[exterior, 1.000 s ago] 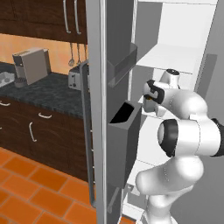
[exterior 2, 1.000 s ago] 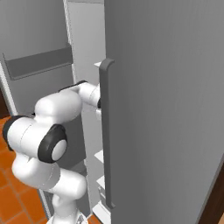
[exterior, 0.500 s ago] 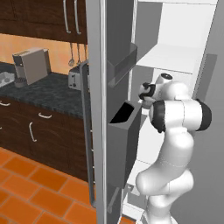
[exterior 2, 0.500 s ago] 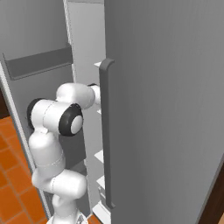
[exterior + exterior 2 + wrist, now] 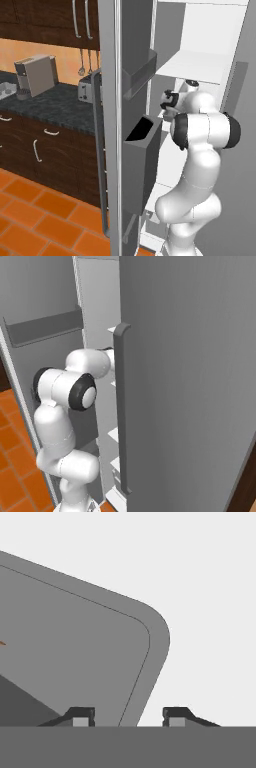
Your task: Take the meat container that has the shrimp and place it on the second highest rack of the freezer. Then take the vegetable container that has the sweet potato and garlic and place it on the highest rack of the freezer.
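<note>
White freezer interior surrounds my arm, which has pulled its elbow higher since a moment ago. My gripper has just parted, its tips straddling the grey container rim without pinching it, so I judge it released onto the shelf.

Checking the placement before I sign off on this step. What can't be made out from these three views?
- Which shelf the grey container sits on: the arm and door bins block the left base view, the freezer door the right.
- Container contents: cut off at the hand view's left edge, apart from an orange sliver.
- Gripper: in the hand view the tips stand apart astride the container's rim, contact unclear.
</note>
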